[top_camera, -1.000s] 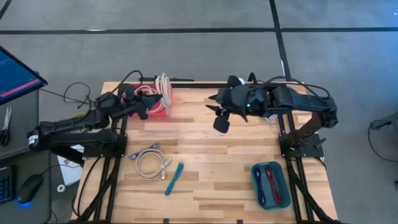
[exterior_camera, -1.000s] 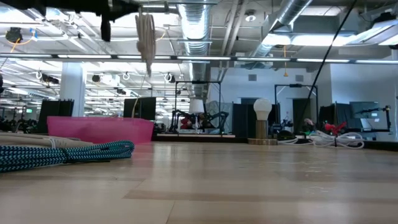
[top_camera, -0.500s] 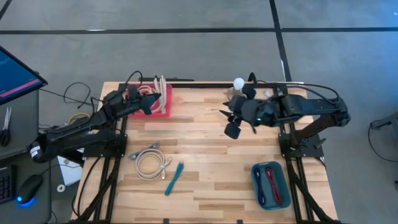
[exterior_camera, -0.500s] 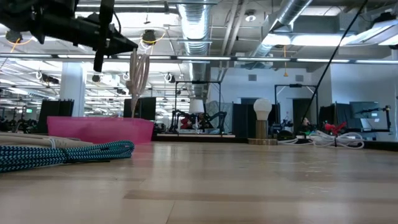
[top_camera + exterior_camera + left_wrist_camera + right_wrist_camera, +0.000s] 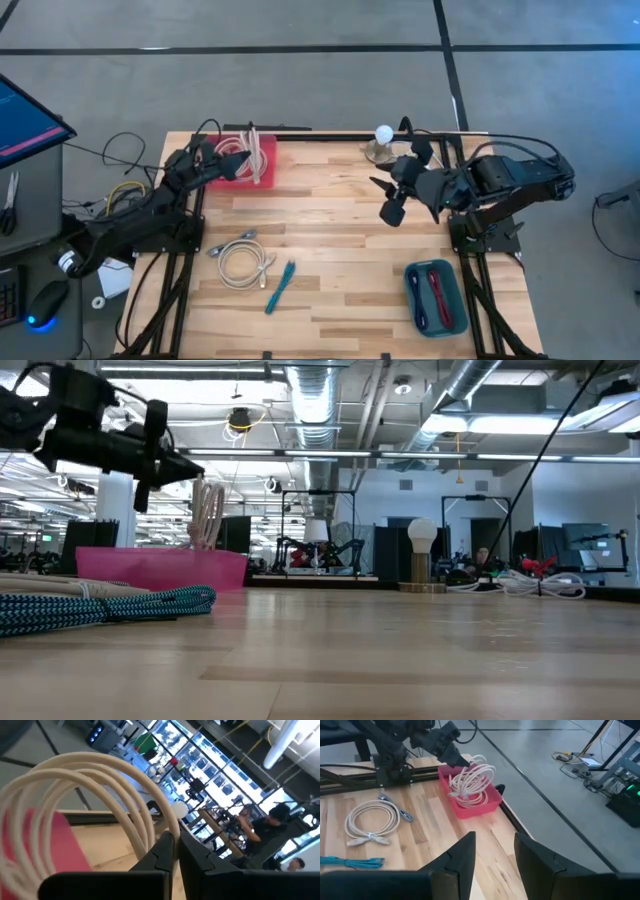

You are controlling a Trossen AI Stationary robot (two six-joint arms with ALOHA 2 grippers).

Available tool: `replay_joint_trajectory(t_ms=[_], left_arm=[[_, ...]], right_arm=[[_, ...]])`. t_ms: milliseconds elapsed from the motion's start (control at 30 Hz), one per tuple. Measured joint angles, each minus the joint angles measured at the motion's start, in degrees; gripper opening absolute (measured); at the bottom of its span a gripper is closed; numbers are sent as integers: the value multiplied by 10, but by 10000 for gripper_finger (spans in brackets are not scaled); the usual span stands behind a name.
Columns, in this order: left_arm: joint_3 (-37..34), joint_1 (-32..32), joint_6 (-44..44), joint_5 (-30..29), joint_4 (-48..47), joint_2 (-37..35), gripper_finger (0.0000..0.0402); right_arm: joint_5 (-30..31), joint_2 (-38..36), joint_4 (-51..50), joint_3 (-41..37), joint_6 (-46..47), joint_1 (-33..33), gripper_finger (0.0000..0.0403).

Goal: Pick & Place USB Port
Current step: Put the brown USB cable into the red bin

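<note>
Your left tool (image 5: 240, 160) is clamped on a coiled white cable (image 5: 258, 157), holding it over the pink bin (image 5: 232, 175) at the worktop's (image 5: 330, 260) far left corner. Your right tool (image 5: 385, 200) hangs partly open and empty above the worktop's right side. Another white cable (image 5: 242, 261) lies near the left edge.

Butcher-block table (image 5: 330, 250); pink bin (image 5: 240, 172), coiled beige cable (image 5: 240, 262), teal cable (image 5: 280, 287), teal tray (image 5: 437, 297), white bulb-shaped lamp (image 5: 382, 140)

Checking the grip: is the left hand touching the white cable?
Touching. The left wrist view shows the left hand shut on the white cable, its loops hanging over the pink bin.
</note>
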Motion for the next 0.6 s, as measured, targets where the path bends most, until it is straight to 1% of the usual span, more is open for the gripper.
replay_joint_trajectory(t_ms=[233, 300, 367, 433, 533, 600], left_arm=[[-61, 33, -43, 5, 84, 27, 11], [-71, 37, -56, 4, 97, 35, 12], [-74, 39, -59, -1, 95, 40, 21], [-74, 39, -66, -19, 98, 40, 35], [-75, 39, -97, -87, 110, 41, 59], [-75, 40, -102, -114, 128, 41, 72]], right_arm=[[1, 7, -6, -1, 0, -1, 128], [1, 10, -5, 0, 0, -1, 127], [1, 13, -6, 0, 0, -1, 127], [1, 13, -6, -1, 0, -1, 128], [1, 11, -6, 0, 0, -1, 128], [1, 12, -6, 0, 0, -1, 127]])
